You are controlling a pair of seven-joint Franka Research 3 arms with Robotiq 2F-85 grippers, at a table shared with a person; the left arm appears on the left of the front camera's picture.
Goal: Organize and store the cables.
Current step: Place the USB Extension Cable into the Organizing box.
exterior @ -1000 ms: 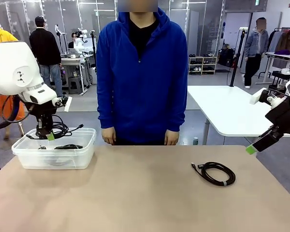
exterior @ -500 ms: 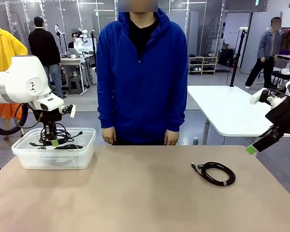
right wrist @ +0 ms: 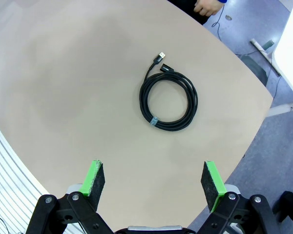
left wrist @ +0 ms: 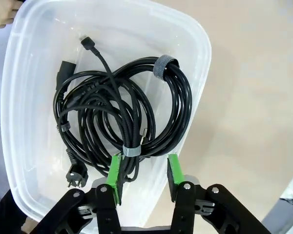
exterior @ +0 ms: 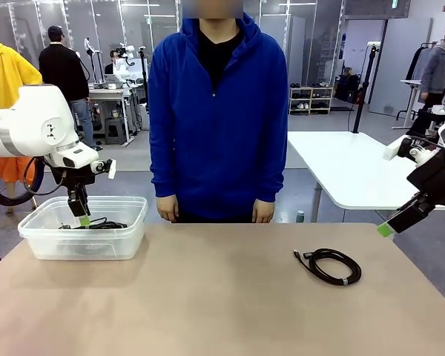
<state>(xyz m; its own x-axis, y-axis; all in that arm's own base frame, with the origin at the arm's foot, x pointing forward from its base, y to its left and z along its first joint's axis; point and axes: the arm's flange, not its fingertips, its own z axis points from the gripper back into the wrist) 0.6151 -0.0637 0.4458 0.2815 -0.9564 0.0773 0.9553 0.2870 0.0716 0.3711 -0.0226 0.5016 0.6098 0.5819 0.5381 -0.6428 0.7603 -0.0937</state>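
- Front view: the left gripper (exterior: 80,215) hangs just over the near-left part of a clear plastic bin (exterior: 130,236) at the table's (exterior: 208,304) left end. Its green pads point down into the opening, though from here I cannot tell how far apart they are.
- Dark cable loops (exterior: 104,224) show through the bin's wall.
- A coiled cable (exterior: 345,281) lies alone on the right half of the table, its plug pointing left.
- The right gripper (exterior: 389,226) hovers off the table's right edge, well apart from that coil.
- A person in a blue hoodie (exterior: 219,111) stands at the far side, arms down.
- Left wrist view: the left gripper (left wrist: 144,170) has its jaws parted and clamps nothing — the pads (left wrist: 115,171) sit just above the bundle.
- A tangle of black cables (left wrist: 178,97) rests on the bin's floor (left wrist: 34,73). One coil is bound by a grey strap (left wrist: 165,66), and a round two-pin plug (left wrist: 75,175) lies near the bin's wall.
- Right wrist view: the right gripper (right wrist: 152,180) is spread wide and empty — it looks at a slant toward the coiled cable (right wrist: 154,120).
- That coil lies flat on the bare tabletop (right wrist: 63,73), with its USB plug (right wrist: 159,54) sticking out from the ring.
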